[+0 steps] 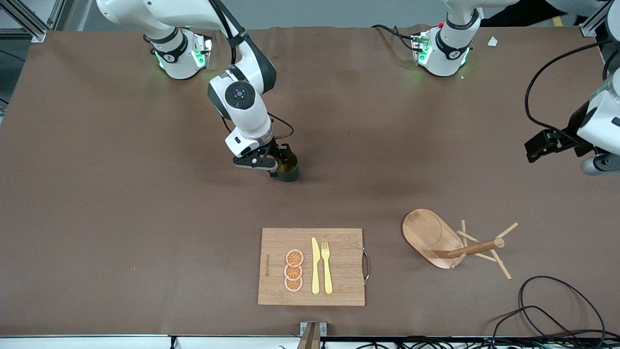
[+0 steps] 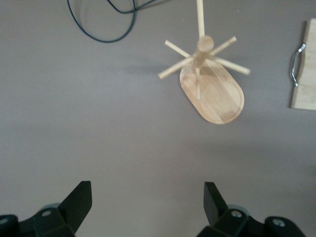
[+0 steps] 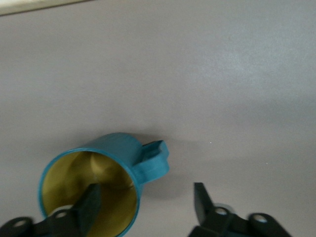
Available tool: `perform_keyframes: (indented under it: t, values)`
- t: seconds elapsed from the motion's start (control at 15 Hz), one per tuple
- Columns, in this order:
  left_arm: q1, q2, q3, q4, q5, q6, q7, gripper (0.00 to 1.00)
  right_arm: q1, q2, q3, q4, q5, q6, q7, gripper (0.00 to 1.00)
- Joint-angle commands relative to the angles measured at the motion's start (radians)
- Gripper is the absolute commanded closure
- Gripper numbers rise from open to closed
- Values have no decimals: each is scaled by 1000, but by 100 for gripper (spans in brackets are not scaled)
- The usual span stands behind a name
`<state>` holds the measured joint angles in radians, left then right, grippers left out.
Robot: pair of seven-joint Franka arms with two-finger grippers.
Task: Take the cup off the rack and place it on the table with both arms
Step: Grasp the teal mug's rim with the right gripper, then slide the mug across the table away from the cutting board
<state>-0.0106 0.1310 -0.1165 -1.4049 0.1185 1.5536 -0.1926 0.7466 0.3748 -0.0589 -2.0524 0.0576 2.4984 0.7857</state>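
The teal cup (image 1: 289,170) stands on the brown table (image 1: 121,203) near its middle, its yellow inside showing in the right wrist view (image 3: 84,180). My right gripper (image 1: 281,162) is open at the cup's rim (image 3: 146,190): one finger (image 3: 89,202) is inside the cup, the other (image 3: 202,197) is outside and apart from the handle. The wooden rack (image 1: 448,242) stands upright on its base toward the left arm's end; it also shows in the left wrist view (image 2: 212,84). My left gripper (image 1: 535,145) is open and empty (image 2: 148,190), high over the table's end.
A bamboo cutting board (image 1: 346,252) with orange slices, a yellow knife and a fork lies nearer to the front camera than the cup; its handle edge shows in the left wrist view (image 2: 303,69). Black cables (image 1: 557,310) loop at the table's front corner beside the rack.
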Motion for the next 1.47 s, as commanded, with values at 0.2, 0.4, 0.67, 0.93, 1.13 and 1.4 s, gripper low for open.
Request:
perform_keyframes:
  t: [0.2,0.4,0.67,0.93,1.13,1.4]
  values:
    - [1,-203,-3,-216,-34,2,25,0,13,24,-12,8,2,7,65,64]
    - [4,-223,-5,-240,-80,0,39,0,4,24,-12,8,4,0,121,100]
    - [8,-217,-5,-230,-151,6,71,0,-45,12,-12,-3,5,-3,151,100]
    - [6,-215,-6,-226,-141,6,171,0,-163,-78,-18,-49,4,-67,194,100]
    - [3,-214,-12,-226,-141,14,162,0,-275,-146,-19,-121,1,-64,190,100]
    - [3,-214,-12,-227,-140,16,159,0,-491,-186,-19,-175,-22,-67,-36,100]
